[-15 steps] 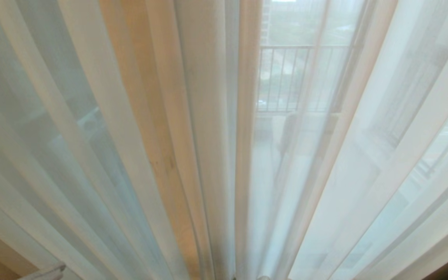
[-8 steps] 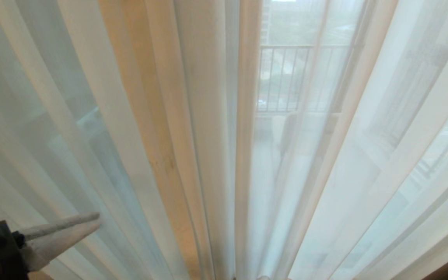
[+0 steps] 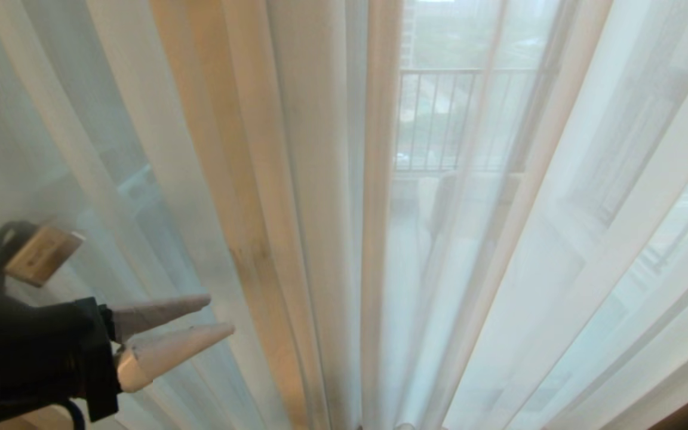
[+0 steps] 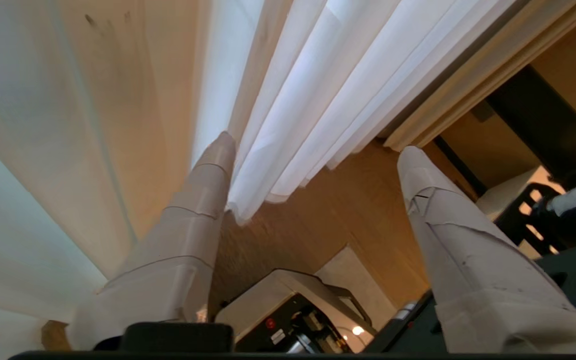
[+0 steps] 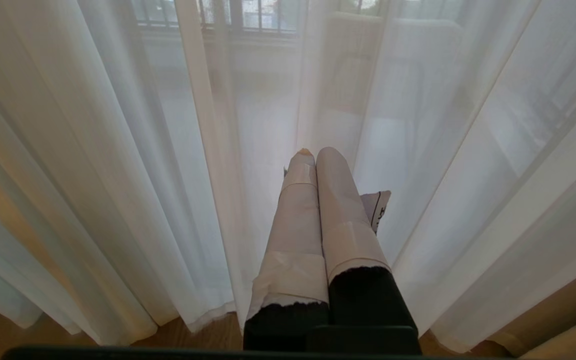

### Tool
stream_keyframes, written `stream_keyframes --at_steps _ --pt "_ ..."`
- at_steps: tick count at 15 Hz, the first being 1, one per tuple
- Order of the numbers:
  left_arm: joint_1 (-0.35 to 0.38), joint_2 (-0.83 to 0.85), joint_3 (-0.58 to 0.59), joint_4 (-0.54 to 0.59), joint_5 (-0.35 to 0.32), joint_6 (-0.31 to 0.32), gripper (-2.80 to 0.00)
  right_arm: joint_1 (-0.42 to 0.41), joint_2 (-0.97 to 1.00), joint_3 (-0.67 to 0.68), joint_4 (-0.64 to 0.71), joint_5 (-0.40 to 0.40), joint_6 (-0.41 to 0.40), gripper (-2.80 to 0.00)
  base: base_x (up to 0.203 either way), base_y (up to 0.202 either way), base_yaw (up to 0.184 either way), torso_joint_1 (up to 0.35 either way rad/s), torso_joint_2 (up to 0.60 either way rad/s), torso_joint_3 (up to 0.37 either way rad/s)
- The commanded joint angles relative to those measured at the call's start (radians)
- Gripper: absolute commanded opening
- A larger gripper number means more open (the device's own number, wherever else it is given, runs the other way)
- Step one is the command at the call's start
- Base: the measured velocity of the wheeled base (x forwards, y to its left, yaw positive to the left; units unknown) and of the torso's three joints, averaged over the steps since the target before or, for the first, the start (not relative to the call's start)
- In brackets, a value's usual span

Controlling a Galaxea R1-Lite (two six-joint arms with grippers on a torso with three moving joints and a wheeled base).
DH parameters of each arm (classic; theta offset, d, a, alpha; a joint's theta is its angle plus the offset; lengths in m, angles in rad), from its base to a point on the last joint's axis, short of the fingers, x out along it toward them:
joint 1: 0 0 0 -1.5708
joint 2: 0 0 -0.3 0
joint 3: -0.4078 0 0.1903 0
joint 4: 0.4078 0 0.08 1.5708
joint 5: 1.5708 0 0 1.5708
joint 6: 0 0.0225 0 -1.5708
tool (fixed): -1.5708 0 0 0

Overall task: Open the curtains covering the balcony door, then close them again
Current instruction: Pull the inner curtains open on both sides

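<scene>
Head view just gives wall-to-wall curtains (image 3: 296, 179) drawn shut across the balcony door (image 3: 535, 119), whose dark frame and the railing (image 3: 439, 119) show faintly through. The left end effector (image 3: 215, 315) pokes in low on the left, fingers spread, nothing held. Left wrist view adds the wood floor (image 4: 328, 225) under the hems, one finger (image 4: 203, 200) touching a fold. Right wrist view: right end effector (image 5: 315, 152) pinched shut, empty, right at the fabric.

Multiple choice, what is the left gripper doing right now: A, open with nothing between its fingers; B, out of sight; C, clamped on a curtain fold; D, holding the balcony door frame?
A: the left gripper shows spread fingers in front of the curtains, with no fabric between them in the left wrist view.
</scene>
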Motion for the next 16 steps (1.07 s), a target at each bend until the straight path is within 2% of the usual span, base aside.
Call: stream_keyframes --at_steps 1,3,4,8,14,16 --pt "-0.004 0.099 -0.001 -0.035 0.071 0.004 0.00 0.000 0.000 0.000 0.000 0.001 -0.001 -2.80 0.000 0.000 0.000 0.000 0.00 0.000" --pt "-0.006 0.141 0.001 -0.079 0.208 0.032 0.00 0.000 0.000 0.000 0.000 0.001 -0.001 -2.80 0.000 0.000 0.000 0.000 0.00 0.000" --pt "-0.006 0.144 0.002 -0.083 0.240 0.055 0.00 0.000 0.000 0.000 0.000 0.001 -0.001 -2.80 0.000 0.000 0.000 0.000 0.00 0.000" --pt "-0.005 0.213 -0.025 -0.123 0.296 0.059 0.00 0.000 0.000 0.000 -0.001 0.001 -0.001 -2.80 0.000 0.000 0.000 0.000 0.00 0.000" --pt "-0.005 0.357 -0.072 -0.354 0.308 0.050 0.00 0.000 0.000 0.000 0.000 0.001 -0.001 -2.80 0.000 0.000 0.000 0.000 0.00 0.000" --pt "-0.006 0.400 -0.104 -0.399 0.308 0.050 0.00 0.000 0.000 0.000 0.000 0.001 -0.001 -2.80 0.000 0.000 0.000 0.000 0.00 0.000"
